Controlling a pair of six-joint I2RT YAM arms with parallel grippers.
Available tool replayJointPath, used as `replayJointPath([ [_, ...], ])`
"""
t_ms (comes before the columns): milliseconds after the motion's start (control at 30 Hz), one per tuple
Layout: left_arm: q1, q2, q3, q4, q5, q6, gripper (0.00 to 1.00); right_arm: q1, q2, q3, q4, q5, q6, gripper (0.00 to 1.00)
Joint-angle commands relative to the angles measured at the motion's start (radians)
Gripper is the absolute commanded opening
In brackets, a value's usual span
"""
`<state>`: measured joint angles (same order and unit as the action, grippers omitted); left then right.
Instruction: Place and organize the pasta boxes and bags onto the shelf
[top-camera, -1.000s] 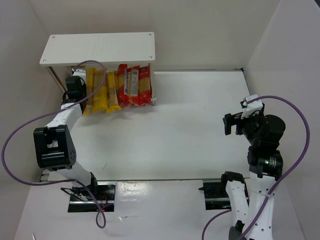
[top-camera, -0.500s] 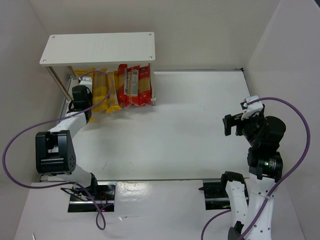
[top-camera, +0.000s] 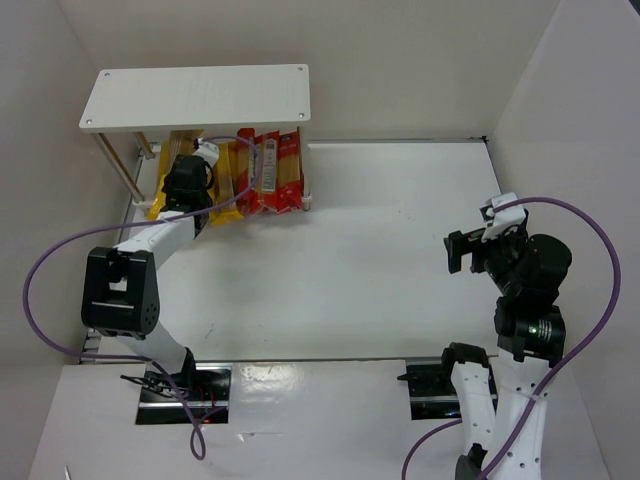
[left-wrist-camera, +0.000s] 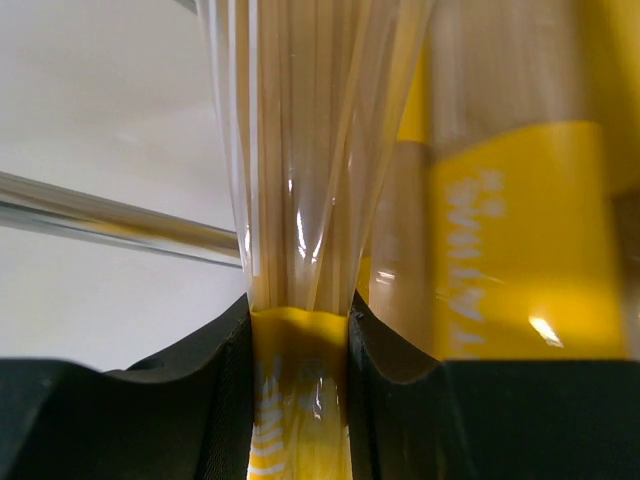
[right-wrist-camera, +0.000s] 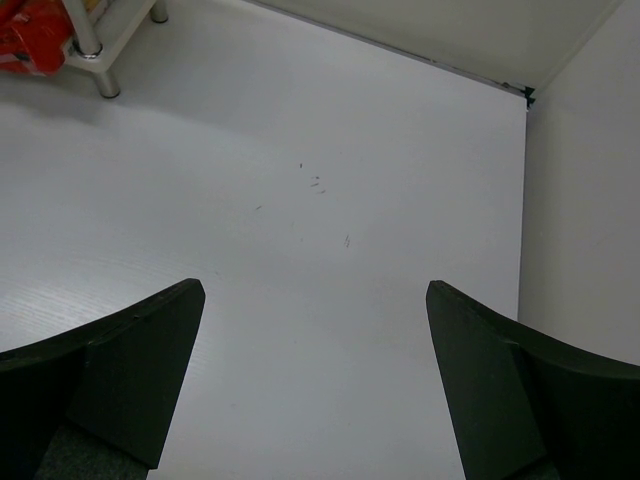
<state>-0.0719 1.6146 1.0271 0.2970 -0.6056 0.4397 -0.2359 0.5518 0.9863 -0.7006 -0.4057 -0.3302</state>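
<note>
Swinging in from left of the small white flat-topped shelf board (top-camera: 195, 97), the left gripper (left-wrist-camera: 298, 325) is now reaching under it among the packs.
It is clenching a yellow clear-windowed bag of spaghetti (left-wrist-camera: 300, 150) beside the other yellow packs (top-camera: 226, 182) and red white-labelled packs (top-camera: 272, 172) already lying below the board; the right gripper (right-wrist-camera: 315, 290) is hanging spread and empty, well right of the board. Seemingly only settling this bag is remaining.

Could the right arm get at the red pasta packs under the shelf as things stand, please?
Probably, though at a stretch: the right gripper is open, nothing stands between it and the red packs, and their near ends stick out from under the shelf. They lie far across the table.
</note>
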Motion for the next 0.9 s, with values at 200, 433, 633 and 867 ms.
replayJointPath([
  [200,0.0,0.1,0.171,0.263,-0.249,0.346,0.0,-0.006,-0.016,-0.014,0.001,-0.016,0.011,1.0],
  [433,0.0,0.226,0.275,0.297,-0.35,0.455,0.0,-0.006,-0.016,-0.014,0.001,-0.025,0.011,1.0],
  [633,0.0,0.3,0.347,0.343,-0.39,0.521,0.0,-0.006,-0.016,-0.014,0.001,-0.035,0.02,1.0],
  [867,0.01,0.36,0.396,0.34,-0.408,0.53,0.0,-0.006,-0.016,-0.014,0.001,-0.035,0.02,1.0],
])
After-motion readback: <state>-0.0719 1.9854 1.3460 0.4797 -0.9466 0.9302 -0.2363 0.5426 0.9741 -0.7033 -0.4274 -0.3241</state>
